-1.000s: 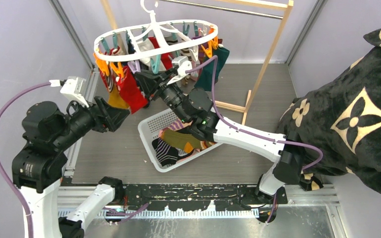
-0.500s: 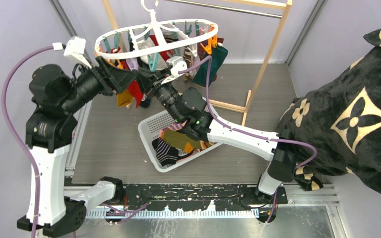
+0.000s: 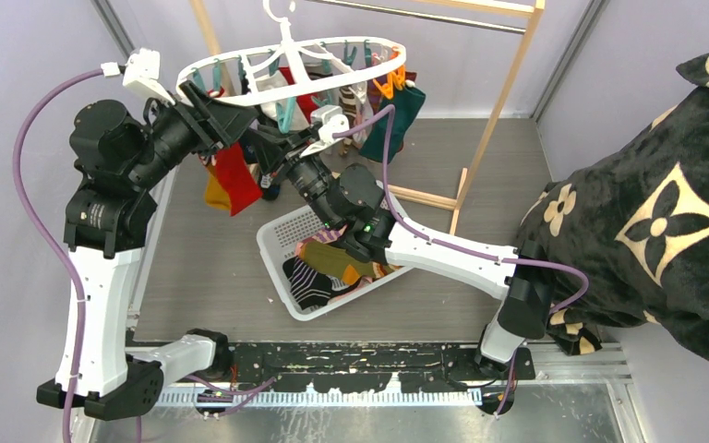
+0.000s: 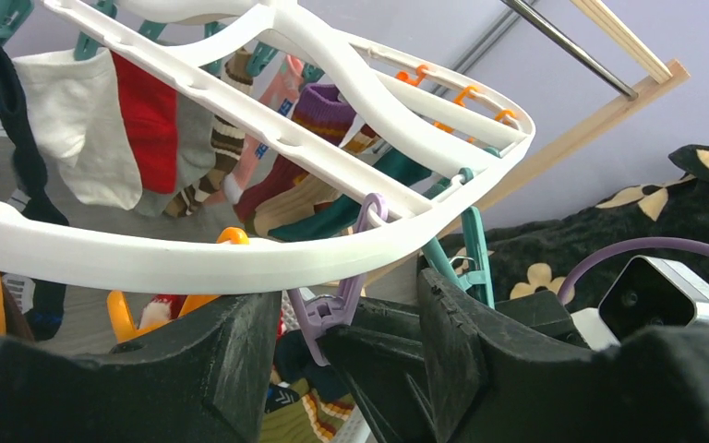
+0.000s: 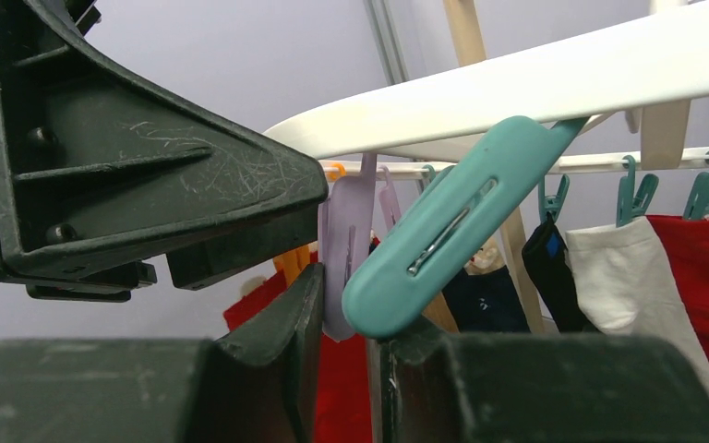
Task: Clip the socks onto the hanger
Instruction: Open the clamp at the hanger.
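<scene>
– Black fingers (image 4: 212,360) at the far left: how does the left gripper (image 4: 349,295) stand?

– It is raised at 10 o'clock from the white mesh basket (image 3: 282,231), up at the near-left rim of the hanger (image 4: 194,263). Its jaws are wide, one finger on each side of a purple peg (image 4: 332,309) that hangs from that rim. Neither finger visibly presses the peg.

– And under that rim?

– A mustard sock (image 3: 214,189) and a red sock (image 3: 237,175) hang clipped side by side at 7 o'clock of the ring. A teal sock (image 3: 397,115) hangs at 3 o'clock.

– The right gripper (image 5: 351,305)?

– It reaches up from 5 o'clock, and its tip meets the same purple peg, between the left gripper's fingers. Its jaws are narrow. The peg's lower end sits in the gap, and a teal peg (image 5: 443,226) slants down to just above the right-hand finger. Whether the jaws pinch the purple peg cannot be told.

– Further right?

– The basket lies on the table (image 3: 212,277) under the right forearm and holds loose socks (image 3: 328,263), olive and black-and-white striped among them. A wooden rack (image 3: 498,111) post stands at 2 o'clock from the basket. A black plush blanket (image 3: 646,212) with beige flowers lies at 3 o'clock.
</scene>
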Robot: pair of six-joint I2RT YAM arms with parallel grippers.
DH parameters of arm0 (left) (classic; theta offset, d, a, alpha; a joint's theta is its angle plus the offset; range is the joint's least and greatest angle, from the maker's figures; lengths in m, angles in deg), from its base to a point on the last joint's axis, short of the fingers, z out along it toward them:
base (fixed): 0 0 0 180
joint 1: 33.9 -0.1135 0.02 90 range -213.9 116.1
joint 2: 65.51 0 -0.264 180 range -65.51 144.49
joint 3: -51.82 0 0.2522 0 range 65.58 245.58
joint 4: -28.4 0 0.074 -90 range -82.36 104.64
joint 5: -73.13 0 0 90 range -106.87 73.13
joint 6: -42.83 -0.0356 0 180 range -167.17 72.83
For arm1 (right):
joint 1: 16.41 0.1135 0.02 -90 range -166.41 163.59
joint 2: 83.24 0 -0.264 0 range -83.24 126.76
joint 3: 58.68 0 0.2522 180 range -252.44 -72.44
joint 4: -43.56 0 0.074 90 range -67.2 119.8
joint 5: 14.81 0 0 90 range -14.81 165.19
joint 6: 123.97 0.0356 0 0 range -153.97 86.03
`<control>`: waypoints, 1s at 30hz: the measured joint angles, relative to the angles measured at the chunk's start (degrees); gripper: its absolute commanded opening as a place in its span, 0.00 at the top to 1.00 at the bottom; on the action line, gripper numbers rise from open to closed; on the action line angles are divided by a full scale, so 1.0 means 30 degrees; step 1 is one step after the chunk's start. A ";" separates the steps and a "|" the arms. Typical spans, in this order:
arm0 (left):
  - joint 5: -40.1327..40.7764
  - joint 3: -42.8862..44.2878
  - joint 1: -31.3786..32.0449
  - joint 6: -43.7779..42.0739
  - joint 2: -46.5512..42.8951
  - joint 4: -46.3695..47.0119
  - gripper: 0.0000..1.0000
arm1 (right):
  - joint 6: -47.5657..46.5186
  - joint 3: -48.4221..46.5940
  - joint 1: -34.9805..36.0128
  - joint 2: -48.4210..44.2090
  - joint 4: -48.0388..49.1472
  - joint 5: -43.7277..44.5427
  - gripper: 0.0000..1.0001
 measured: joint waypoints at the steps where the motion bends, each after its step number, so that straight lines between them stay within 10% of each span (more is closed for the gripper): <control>1: 0.0044 0.0000 0.0000 0.0000 0.0000 0.0022 0.45 | 0.0007 -0.0007 0.0000 0.0000 0.0022 0.0000 0.80; 25: 0.0663 -0.0117 0.0036 -0.0233 0.0503 -0.1115 0.62 | -0.0036 -0.0051 0.0095 0.0233 -0.0131 0.0073 0.74; 30: 0.0831 -0.0109 0.0095 -0.0328 0.0503 -0.1035 0.76 | -0.0058 -0.0102 0.0102 0.0291 -0.0211 0.0015 0.53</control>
